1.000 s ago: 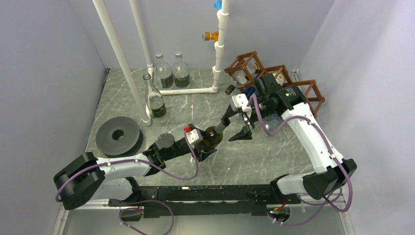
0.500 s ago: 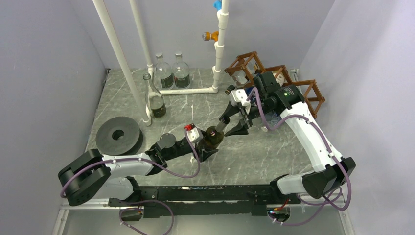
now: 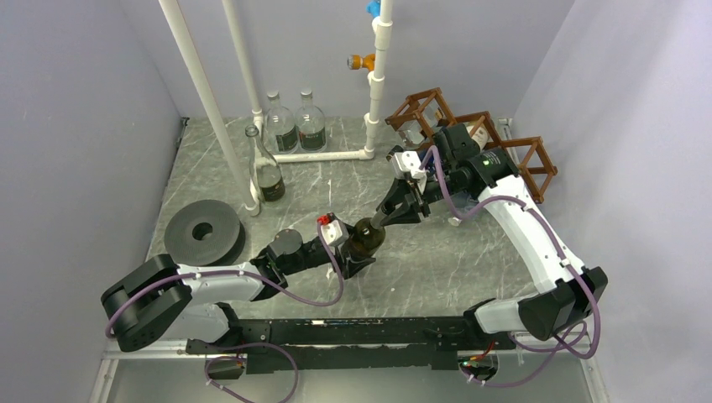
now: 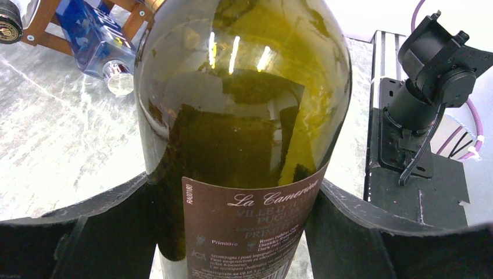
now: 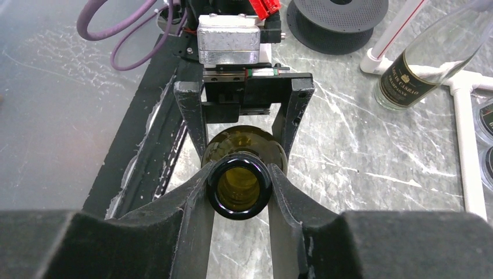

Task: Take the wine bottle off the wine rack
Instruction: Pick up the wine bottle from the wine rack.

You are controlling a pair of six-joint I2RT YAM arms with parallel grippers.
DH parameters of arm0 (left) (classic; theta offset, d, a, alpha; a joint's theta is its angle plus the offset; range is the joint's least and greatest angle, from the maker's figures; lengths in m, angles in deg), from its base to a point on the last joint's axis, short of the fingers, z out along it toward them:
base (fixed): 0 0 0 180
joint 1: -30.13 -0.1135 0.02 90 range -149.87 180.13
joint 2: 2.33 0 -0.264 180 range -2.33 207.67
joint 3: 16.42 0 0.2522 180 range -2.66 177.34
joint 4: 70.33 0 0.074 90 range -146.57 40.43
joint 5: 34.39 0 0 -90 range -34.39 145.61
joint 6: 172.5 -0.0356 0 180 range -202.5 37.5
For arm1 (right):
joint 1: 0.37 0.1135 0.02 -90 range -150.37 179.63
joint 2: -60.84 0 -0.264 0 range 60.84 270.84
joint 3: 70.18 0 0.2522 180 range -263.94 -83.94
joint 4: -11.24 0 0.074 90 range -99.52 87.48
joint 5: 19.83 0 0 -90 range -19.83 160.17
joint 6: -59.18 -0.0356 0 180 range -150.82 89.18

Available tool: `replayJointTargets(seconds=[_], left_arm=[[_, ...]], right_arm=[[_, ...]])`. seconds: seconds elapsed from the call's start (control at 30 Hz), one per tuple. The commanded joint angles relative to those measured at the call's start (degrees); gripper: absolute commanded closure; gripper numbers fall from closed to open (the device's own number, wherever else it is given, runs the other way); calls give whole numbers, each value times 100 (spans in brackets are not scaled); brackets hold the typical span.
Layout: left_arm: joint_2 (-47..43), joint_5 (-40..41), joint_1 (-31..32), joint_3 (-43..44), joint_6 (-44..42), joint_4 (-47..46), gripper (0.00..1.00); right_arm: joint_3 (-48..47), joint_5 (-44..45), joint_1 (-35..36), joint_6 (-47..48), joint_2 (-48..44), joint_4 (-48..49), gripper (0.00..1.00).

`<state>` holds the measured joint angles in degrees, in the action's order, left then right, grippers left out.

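Observation:
A dark green wine bottle (image 3: 367,235) with a brown label is held tilted above the middle of the table, away from the brown wooden wine rack (image 3: 504,149) at the back right. My left gripper (image 3: 356,254) is shut on the bottle's body; both black fingers press its sides in the left wrist view (image 4: 238,197). My right gripper (image 3: 393,207) is shut on the bottle's neck. In the right wrist view its fingers clamp either side of the open mouth (image 5: 239,185). Rack slats (image 4: 35,26) show at the top left of the left wrist view.
A blue bottle (image 4: 87,35) lies by the rack. A white pipe frame (image 3: 323,155) stands at the back with two clear bottles (image 3: 294,126) behind it and one (image 3: 266,172) in front. A black spool (image 3: 202,231) lies at the left.
My right gripper moved in from the rack side onto the bottle's neck and shut on it. The left gripper kept its hold on the bottle's body.

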<state>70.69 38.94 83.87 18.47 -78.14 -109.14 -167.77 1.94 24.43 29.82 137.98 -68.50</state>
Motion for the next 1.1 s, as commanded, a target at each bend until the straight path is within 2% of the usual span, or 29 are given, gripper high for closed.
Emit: replayJointTargets(seconds=[0.0,0.07,0.17,0.23,0.27,0.33,0.43,0.63,0.7,0.93,1.07], left_arm=[[-37,52,-14,155,212,-980,100],[-33,100,-11,155,230,-982,100],[-40,180,-17,167,293,-893,97],[-42,203,-14,195,340,-806,78],[-42,208,-18,217,364,-757,63],[-48,225,-15,249,425,-668,45],[-103,290,-12,228,507,-619,27],[-421,500,-20,261,546,-128,3],[-558,563,-22,286,540,65,1],[-1078,849,-129,432,771,709,1],[-1233,936,-213,875,923,1615,0]], right_arm=[[-72,-400,42,-105,4,82,72],[-76,-399,43,-428,24,258,77],[-155,-238,43,-855,56,473,90],[-241,-45,43,-1272,84,710,100],[-292,93,41,-1383,104,763,100],[-385,262,38,-1564,141,884,100],[-516,442,43,-1815,213,1000,100],[-774,689,34,-1933,377,1016,100],[-814,819,34,-1979,400,1051,100],[-678,1187,34,-2232,291,1334,100],[-534,1451,34,-2497,177,1603,100]])
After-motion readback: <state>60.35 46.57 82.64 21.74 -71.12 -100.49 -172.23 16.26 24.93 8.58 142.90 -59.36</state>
